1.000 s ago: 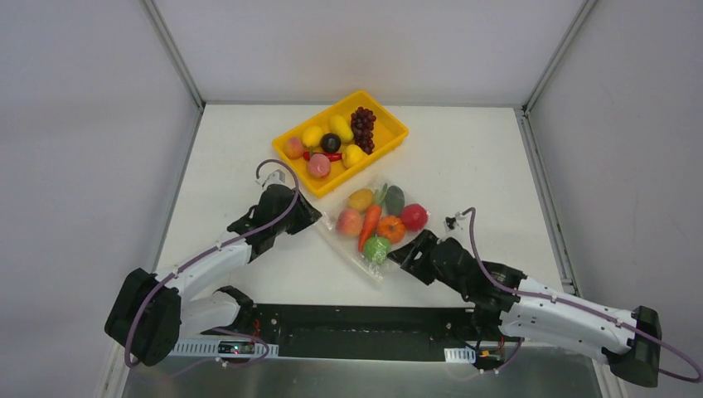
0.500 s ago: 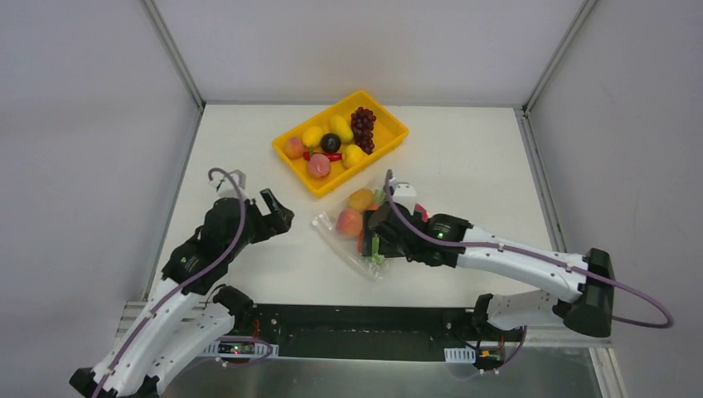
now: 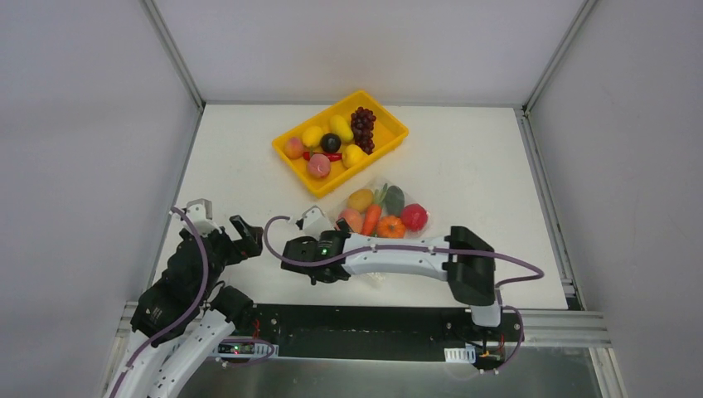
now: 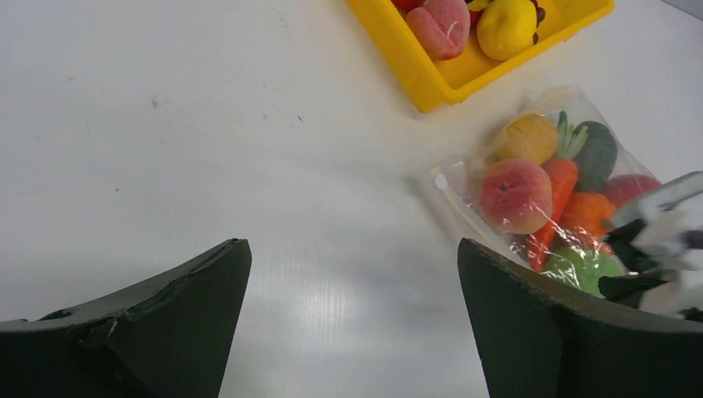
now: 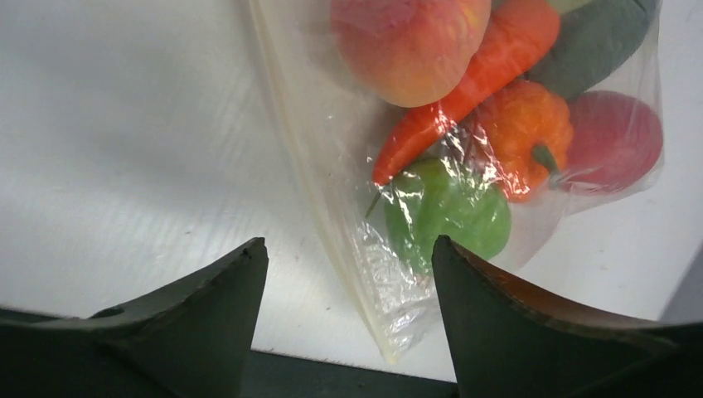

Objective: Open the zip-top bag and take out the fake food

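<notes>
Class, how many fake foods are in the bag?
7, all bagged: yellow fruit and dark green piece farthest, peach, carrot, pumpkin, red ball midway, green pepper nearest. More may be hidden.

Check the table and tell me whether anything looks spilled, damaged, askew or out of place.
Nothing is spilled or broken. The zip-top bag lies slanted to the edges of the table, its near corner crumpled, with the fake food all inside. The yellow tray sits slanted too. The left gripper and right gripper are open and empty.
</notes>
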You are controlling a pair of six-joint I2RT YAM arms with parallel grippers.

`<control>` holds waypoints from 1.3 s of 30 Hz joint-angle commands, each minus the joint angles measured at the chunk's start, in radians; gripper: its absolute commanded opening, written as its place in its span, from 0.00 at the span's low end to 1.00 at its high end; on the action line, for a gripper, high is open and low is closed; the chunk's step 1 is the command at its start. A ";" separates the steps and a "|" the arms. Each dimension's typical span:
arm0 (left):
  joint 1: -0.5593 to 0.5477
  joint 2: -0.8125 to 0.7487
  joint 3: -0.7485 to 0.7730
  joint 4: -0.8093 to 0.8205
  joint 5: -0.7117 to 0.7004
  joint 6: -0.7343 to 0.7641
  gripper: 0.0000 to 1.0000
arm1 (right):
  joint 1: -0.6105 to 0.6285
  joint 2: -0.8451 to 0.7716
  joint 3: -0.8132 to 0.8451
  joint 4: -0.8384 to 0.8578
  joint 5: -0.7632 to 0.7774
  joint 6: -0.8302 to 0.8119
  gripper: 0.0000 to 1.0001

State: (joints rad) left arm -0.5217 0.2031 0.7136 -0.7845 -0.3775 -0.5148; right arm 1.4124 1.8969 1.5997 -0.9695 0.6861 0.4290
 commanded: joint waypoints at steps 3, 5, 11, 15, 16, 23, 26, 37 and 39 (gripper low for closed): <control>0.008 -0.045 0.000 -0.040 -0.109 0.022 0.99 | 0.003 0.134 0.074 -0.176 0.142 -0.042 0.68; 0.008 -0.055 -0.004 -0.033 -0.104 0.021 0.99 | 0.003 0.155 0.085 -0.179 0.169 -0.043 0.67; 0.007 -0.036 -0.007 -0.014 -0.056 0.030 0.99 | 0.002 0.216 0.131 -0.207 0.266 -0.031 0.50; 0.008 -0.015 -0.013 0.013 0.014 0.043 0.99 | -0.006 0.197 0.149 -0.216 0.273 -0.008 0.28; 0.008 -0.010 -0.016 0.026 0.036 0.047 0.99 | -0.010 0.186 0.150 -0.216 0.269 0.003 0.23; 0.008 0.046 -0.071 0.138 0.304 -0.004 0.93 | -0.017 0.074 0.137 -0.165 0.238 0.023 0.02; 0.006 0.091 -0.126 0.242 0.468 -0.097 0.89 | -0.018 0.036 0.127 -0.140 0.236 0.039 0.00; -0.032 0.269 -0.255 0.597 0.689 -0.322 0.80 | -0.032 -0.076 0.056 -0.035 0.219 0.097 0.00; -0.051 0.288 -0.263 0.614 0.663 -0.309 0.77 | -0.045 -0.110 0.024 -0.007 0.207 0.114 0.00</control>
State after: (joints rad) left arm -0.5396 0.4717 0.4580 -0.3092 0.2481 -0.7918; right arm 1.3865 1.8874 1.6665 -1.0298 0.8993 0.4931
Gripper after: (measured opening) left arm 0.797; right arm 0.009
